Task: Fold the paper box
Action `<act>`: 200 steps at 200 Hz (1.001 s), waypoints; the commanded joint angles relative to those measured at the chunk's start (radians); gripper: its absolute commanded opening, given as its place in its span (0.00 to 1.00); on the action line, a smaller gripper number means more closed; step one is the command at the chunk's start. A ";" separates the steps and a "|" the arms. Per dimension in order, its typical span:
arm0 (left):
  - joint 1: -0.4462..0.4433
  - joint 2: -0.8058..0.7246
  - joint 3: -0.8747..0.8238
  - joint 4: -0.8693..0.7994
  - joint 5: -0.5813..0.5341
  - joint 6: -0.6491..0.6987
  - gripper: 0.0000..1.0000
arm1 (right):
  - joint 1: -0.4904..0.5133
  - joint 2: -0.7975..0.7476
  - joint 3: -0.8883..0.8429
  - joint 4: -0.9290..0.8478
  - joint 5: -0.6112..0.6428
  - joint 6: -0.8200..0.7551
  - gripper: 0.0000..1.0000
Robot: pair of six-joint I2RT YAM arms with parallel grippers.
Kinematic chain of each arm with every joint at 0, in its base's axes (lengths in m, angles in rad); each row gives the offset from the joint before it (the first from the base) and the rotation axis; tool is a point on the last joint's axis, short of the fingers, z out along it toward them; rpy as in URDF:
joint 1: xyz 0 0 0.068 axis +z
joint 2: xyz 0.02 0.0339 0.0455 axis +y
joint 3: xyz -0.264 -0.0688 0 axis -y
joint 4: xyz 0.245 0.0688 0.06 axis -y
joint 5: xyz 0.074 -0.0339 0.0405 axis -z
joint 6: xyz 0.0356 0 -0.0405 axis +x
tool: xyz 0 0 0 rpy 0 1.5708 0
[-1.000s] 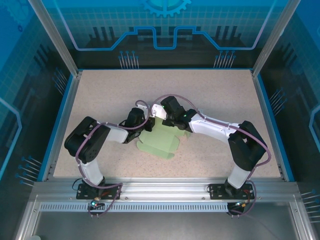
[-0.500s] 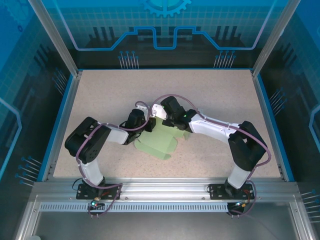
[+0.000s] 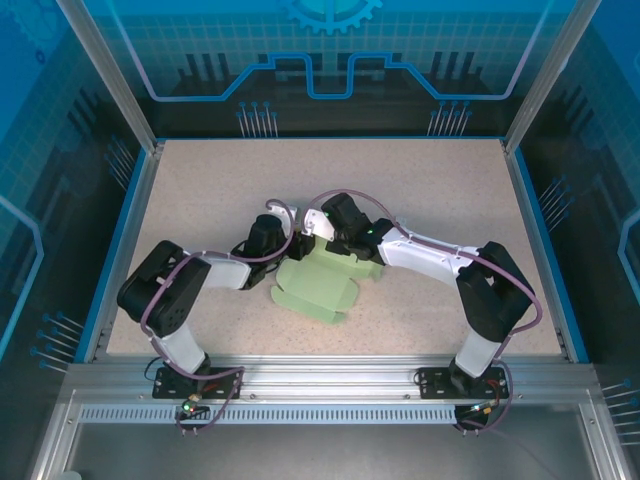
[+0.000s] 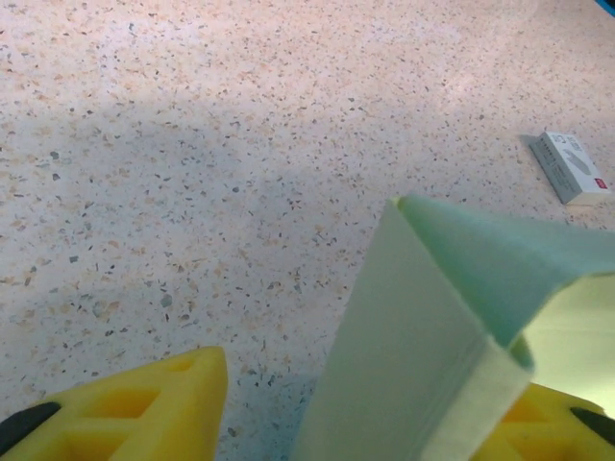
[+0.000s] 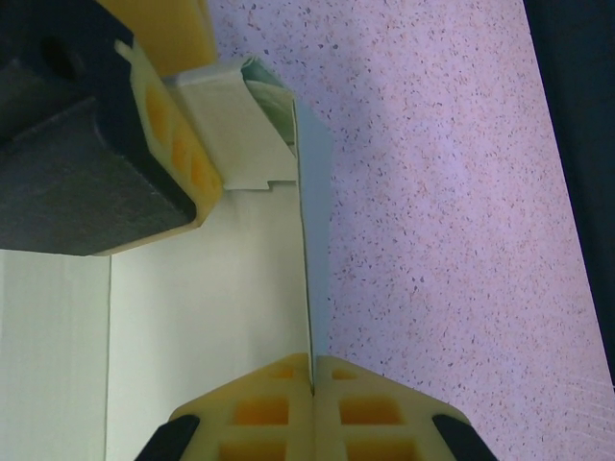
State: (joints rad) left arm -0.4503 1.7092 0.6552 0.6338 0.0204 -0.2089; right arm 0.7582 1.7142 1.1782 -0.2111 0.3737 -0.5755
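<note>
The pale green paper box (image 3: 318, 288) lies partly folded in the middle of the table. My right gripper (image 5: 312, 384) is shut on the top edge of its upright side wall (image 5: 309, 240); from above it sits at the box's far edge (image 3: 323, 233). My left gripper (image 4: 356, 423) is open around a raised, doubled panel of the box (image 4: 423, 327). Bare table shows between the panel and the left yellow finger (image 4: 125, 408), and the right finger (image 4: 548, 427) is close behind the panel. In the right wrist view, a left fingertip (image 5: 173, 144) rests against a folded flap (image 5: 231, 125).
The speckled beige table (image 3: 420, 190) is ringed by a blue rim (image 3: 545, 240) and transparent walls. A small white carton (image 4: 572, 165) lies flat on the table beyond the box in the left wrist view. Both arms reach inward from the near edge and meet at the box.
My left gripper has opened off the box panel and its arm has swung a little to the left. The right gripper has stayed shut on the wall.
</note>
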 commanded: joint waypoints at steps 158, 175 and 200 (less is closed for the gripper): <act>0.023 0.046 0.102 -0.039 -0.132 0.075 0.22 | 0.016 -0.045 0.009 -0.072 -0.093 0.006 0.00; 0.022 0.046 0.100 -0.037 -0.176 0.062 0.18 | 0.016 -0.043 0.012 -0.088 -0.109 0.010 0.00; 0.008 0.046 0.095 -0.028 -0.256 0.037 0.13 | 0.016 -0.042 0.009 -0.097 -0.136 0.022 0.00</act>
State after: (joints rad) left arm -0.4633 1.7367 0.7372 0.5953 -0.0162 -0.1280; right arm 0.7582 1.7111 1.1801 -0.2077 0.3450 -0.5716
